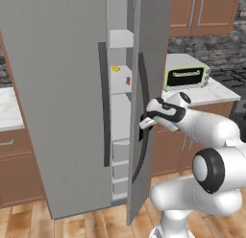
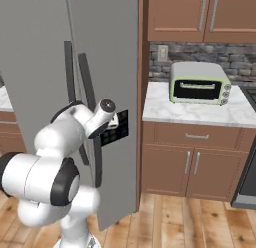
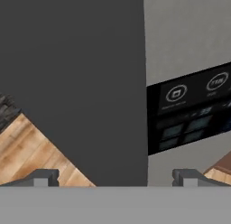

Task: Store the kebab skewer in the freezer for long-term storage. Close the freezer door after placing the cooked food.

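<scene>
The freezer [image 1: 53,88] is the tall grey appliance, and its right door [image 1: 154,40] stands ajar. Through the gap I see grey shelves, with the small reddish-brown kebab skewer [image 1: 128,80] on one of them next to a yellow item [image 1: 115,68]. My gripper [image 1: 145,124] is open and pressed close to the outer face of that door [image 2: 107,52], at its dark bar handle [image 1: 142,83]. From the right, the gripper [image 2: 114,121] sits at the door's black control panel [image 2: 116,132]. The hand view has the fingertips [image 3: 43,177] spread wide with the dark bar handle between them.
A pale green toaster oven [image 1: 186,76] [image 2: 199,84] stands on the marble counter [image 2: 200,114] right of the freezer, over brown cabinets [image 2: 190,162]. A stove [image 1: 235,78] lies further right. The wooden floor [image 2: 170,217] in front is free.
</scene>
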Tool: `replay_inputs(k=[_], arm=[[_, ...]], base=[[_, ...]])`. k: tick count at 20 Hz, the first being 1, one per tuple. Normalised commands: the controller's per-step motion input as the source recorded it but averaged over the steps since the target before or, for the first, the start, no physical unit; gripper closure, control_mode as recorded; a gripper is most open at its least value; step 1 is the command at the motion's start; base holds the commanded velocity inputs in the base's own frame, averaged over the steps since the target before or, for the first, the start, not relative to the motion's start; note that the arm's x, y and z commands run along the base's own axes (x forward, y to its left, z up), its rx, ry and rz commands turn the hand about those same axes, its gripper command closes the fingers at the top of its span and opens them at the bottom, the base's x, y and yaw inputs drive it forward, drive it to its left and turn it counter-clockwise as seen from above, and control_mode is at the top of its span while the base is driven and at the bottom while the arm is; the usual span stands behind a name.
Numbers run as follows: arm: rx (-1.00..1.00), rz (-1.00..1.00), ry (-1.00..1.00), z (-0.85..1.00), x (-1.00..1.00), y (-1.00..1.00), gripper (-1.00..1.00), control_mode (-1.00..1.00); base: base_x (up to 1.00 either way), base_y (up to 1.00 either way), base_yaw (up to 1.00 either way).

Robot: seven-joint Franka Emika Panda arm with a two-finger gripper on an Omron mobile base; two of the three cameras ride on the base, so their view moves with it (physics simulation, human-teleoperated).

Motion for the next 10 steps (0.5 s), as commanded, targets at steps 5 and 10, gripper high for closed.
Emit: replay_inputs(k=[5,10], arm=[[0.00,-0.04,0.00,0.00,0.42,0.26,-1.00,-1.00],[-0.03,-0.09,0.00,0.00,0.33,0.12,-1.00,-1.00]], base=[[0.00,0.00,0.00],[0.00,0.00,0.00]])
